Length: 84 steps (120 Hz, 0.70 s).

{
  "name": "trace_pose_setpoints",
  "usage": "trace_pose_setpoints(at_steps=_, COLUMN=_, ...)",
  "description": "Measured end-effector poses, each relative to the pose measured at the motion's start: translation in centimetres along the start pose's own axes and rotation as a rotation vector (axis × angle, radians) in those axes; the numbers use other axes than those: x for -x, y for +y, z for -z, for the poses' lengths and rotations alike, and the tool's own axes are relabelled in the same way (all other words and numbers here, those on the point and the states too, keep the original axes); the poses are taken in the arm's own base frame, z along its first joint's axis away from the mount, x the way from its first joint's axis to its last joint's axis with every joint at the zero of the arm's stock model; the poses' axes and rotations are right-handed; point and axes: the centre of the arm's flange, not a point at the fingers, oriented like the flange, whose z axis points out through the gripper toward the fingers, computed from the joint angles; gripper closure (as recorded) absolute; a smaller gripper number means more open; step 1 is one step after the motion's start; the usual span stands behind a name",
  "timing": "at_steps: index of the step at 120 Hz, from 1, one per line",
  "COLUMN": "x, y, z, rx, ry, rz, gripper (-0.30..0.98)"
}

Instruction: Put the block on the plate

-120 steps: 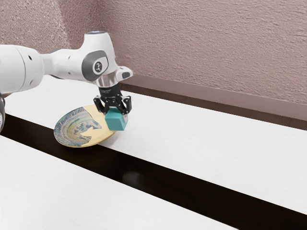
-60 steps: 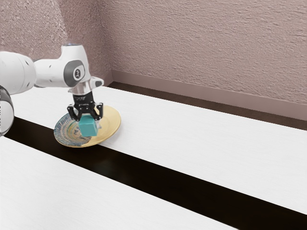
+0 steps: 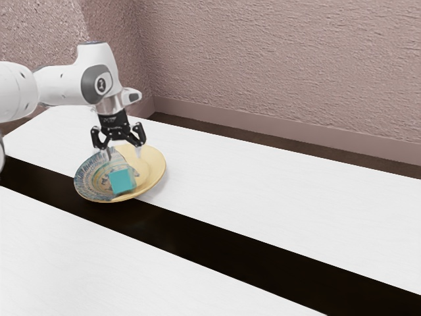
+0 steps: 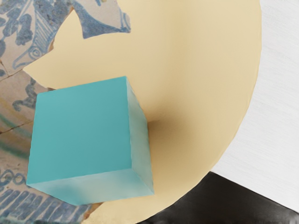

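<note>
- There it was: my black two-finger gripper (image 3: 123, 154) hung above the plate, fingers apart, nothing between them!
- Straight below my fingertips, with a gap, lay the teal, smooth-sided block (image 3: 122, 181), on the round plate (image 3: 154, 166) of cream and blue-patterned ceramic, inside its rim.
- That drop was what counted: block under, fingers over, so the way out looked to be straight up, away from it. No long axis to mind, either; it looked near enough a cube.
- The placing seemed as good as done; only backing off remained, I judged, and a sideways swing while low might have clipped block or rim.
- Harder to call: the block's underside was hidden, so I couldn't tell how flat it sat, and my pale fingertips nearly melted into the plate behind them.
</note>
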Motion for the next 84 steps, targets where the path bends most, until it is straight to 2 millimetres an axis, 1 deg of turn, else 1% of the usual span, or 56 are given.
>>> trace_pose_setpoints(at_steps=17, x=2.0, y=3.9, z=2.6, rx=0.005, ry=0.015, rz=-0.085, gripper=0.01)
trace_pose_setpoints(at_steps=28, x=3.6, y=7.2, z=4.1, rx=0.003, ry=0.028, rz=-0.164, gripper=0.01)
trace_pose_setpoints(at_steps=34, x=4.4, y=8.6, z=4.8, rx=0.000, ry=0.037, rz=-0.209, gripper=0.01)
trace_pose_setpoints(at_steps=45, x=5.0, y=9.9, z=5.3, rx=-0.008, ry=0.043, rz=-0.282, gripper=0.00)
trace_pose_setpoints(at_steps=59, x=6.1, y=11.6, z=6.8, rx=-0.011, ry=0.057, rz=-0.409, gripper=0.00)
trace_pose_setpoints(at_steps=76, x=9.7, y=15.3, z=10.1, rx=-0.050, ry=0.090, rz=-0.615, gripper=0.00)
trace_pose_setpoints(at_steps=84, x=10.8, y=16.2, z=11.1, rx=-0.078, ry=0.097, rz=-0.690, gripper=0.00)
